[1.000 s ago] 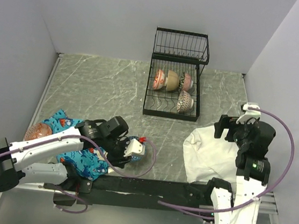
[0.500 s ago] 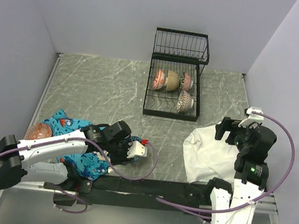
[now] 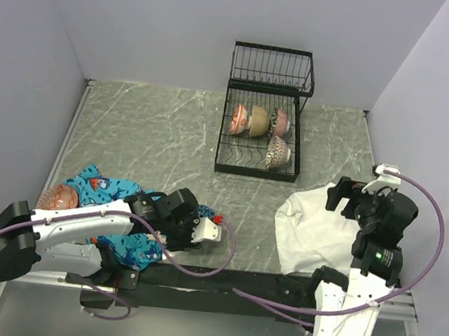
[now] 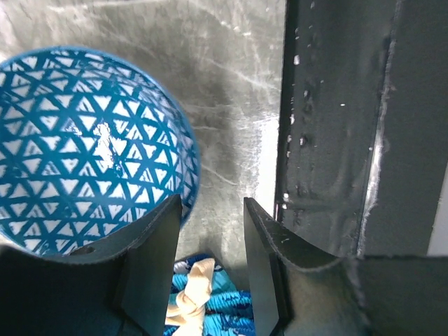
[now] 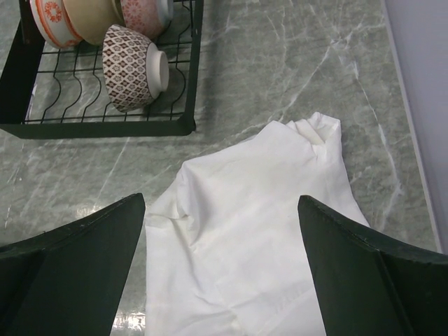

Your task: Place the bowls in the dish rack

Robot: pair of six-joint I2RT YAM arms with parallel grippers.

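One tabletop (image 3: pixel 147 135): grey, marbled, carrying everything.
dish rack (image 3: pixel 255 172): far side, right of centre, well apart from both arms.
white cloth (image 5: pixel 252 231): crumpled at the near right, under the right arm.
blue printed cloth (image 3: pixel 97 184): bunched at the near left, beside the left arm.
right gripper (image 5: pixel 220 206): fingers spread wide with nothing between them, hovering over the white cloth.
left gripper (image 4: pixel 212 210): low by the near edge. Its fingers stand a narrow slot apart with the blue bowl's rim at the inner edge of one, and no pinch shows.
back-row bowls (image 3: pixel 257 121): three on edge in the rack's base.
brown-patterned bowl (image 5: pixel 133 70): on its side in front of them.
blue lattice bowl (image 4: pixel 84 147): right beside the left fingers, far from the rack.
pink bowl (image 3: pixel 57 196): near left, touching the blue printed cloth.
step in hand: probably taking hold of the blue lattice bowl.
next move: close firmly on that rim, lift clear of the cloth, then carry it across to a free slot.
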